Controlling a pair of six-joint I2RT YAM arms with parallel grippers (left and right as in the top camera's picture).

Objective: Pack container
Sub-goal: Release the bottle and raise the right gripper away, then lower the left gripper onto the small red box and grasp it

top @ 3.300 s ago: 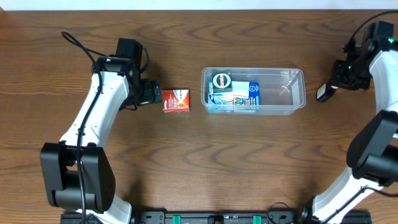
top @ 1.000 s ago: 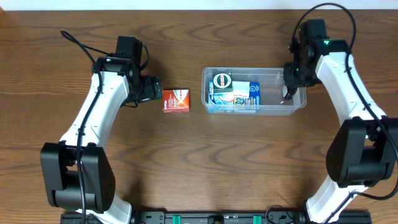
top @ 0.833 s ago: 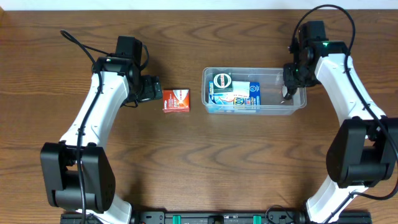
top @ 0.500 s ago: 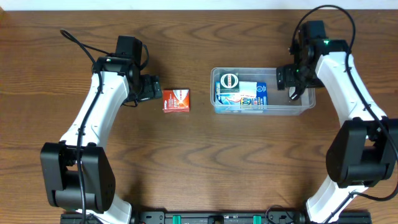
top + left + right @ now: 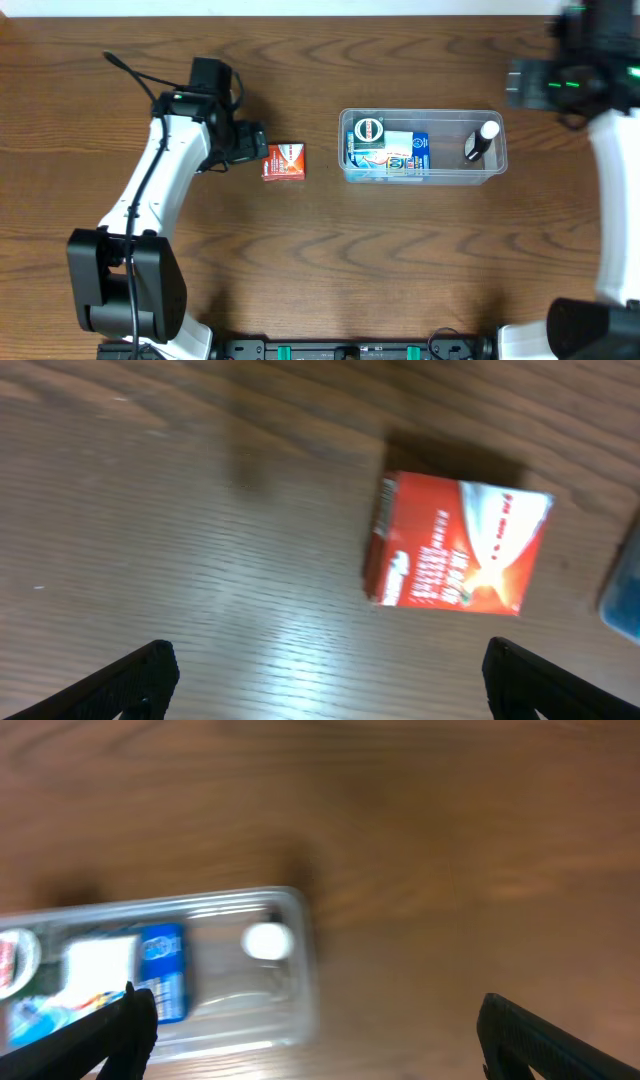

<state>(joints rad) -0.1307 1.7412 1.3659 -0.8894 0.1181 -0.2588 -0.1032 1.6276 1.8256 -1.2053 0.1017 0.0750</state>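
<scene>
The clear container (image 5: pixel 446 152) lies right of centre and holds a green-lidded round tin (image 5: pixel 368 129), a blue and white box (image 5: pixel 402 152) and a black bottle with a white cap (image 5: pixel 479 142). A red box (image 5: pixel 284 161) lies on the table to its left. My left gripper (image 5: pixel 258 146) is open just left of that red box (image 5: pixel 455 542), which sits ahead of its spread fingers (image 5: pixel 140 672). My right gripper (image 5: pixel 522 82) is blurred and raised, up and to the right of the container. It is open and empty, with the container (image 5: pixel 296 982) and the bottle's white cap (image 5: pixel 267 941) below it.
The dark wooden table (image 5: pixel 330 260) runs under everything. A pale strip (image 5: pixel 300 6) marks its far edge. The arm bases stand at the near left (image 5: pixel 125 290) and near right (image 5: pixel 600 335).
My right gripper opened, let go of the black bottle in the container's right end and rose up to the right. The container slid slightly right. The left arm hardly moved.
</scene>
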